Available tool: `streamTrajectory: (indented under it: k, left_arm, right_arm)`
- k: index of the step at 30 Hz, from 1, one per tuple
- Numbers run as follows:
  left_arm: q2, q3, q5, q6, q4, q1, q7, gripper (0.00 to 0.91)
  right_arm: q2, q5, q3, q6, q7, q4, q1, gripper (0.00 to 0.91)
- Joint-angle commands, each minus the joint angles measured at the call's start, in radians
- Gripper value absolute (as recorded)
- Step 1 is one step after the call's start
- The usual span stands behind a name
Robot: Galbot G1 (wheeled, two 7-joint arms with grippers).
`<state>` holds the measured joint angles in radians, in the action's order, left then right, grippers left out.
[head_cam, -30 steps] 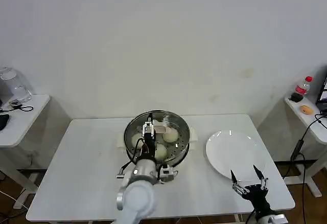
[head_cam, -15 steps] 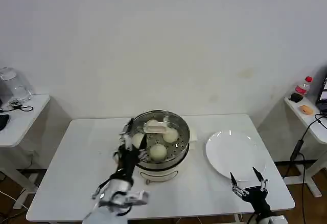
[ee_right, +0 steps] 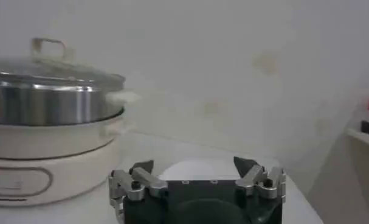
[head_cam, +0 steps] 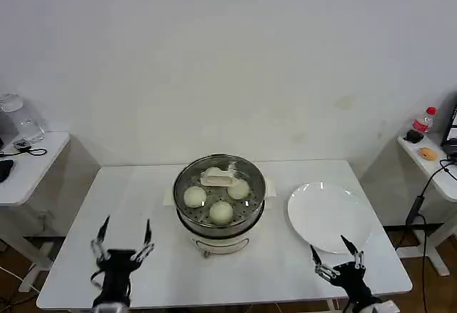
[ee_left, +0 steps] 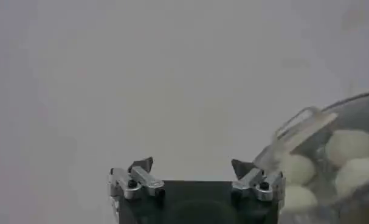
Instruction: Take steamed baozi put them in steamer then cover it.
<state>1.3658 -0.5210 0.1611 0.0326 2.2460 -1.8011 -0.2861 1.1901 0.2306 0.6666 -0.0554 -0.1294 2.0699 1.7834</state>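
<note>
The left gripper (head_cam: pixel 123 242) hangs over the tabletop's (head_cam: pixel 143 206) near left corner, well clear of the steamer, with its fingers spread wide and nothing between them. In the left wrist view the same gripper (ee_left: pixel 196 175) shows parted tips against bare wall, with the lid and buns off to one side.

At the middle of the tabletop, closer to the far edge than the near one, stands the steamer (head_cam: pixel 220 213): a shiny steel basket on a white pot base. Inside it the baozi (head_cam: pixel 221 212) lie together; three round buns read plainly through the glass and a fourth seems to sit under the handle, though it is partly hidden. The cover (head_cam: pixel 246 171) rests on the steamer's rim, its pale handle (head_cam: pixel 218 179) near the centre. The right wrist view agrees: the lid sits level on the steel wall (ee_right: pixel 50 103), handle up.

Right of the steamer, near the tabletop's right edge, lies a white plate (head_cam: pixel 328 216) with nothing on it.

The right gripper (head_cam: pixel 337 259) waits at the near right corner, just in front of the plate, its fingers also apart and holding nothing.

Judging from this, the task looks finished: buns loaded, plate emptied, lid seated. All that may remain is for the arms to settle at rest; I see no step left undone.
</note>
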Motion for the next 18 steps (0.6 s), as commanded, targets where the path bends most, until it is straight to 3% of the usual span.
streamTrajectory:
  k: [1, 18]
  left_arm:
    - [0.024, -0.077, -0.295, 0.222, -0.007, -0.295, -0.090, 0.907]
    - [0.036, -0.086, -0.237, 0.176, 0.009, -0.285, -0.052, 0.907]
  right_arm:
    - [-0.146, 0.094, -0.062, 0.076, 0.059, 0.069, 0.028, 0.907]
    - [-0.089, 0.040, -0.119, 0.010, 0.085, 0.017, 0.013, 0.907]
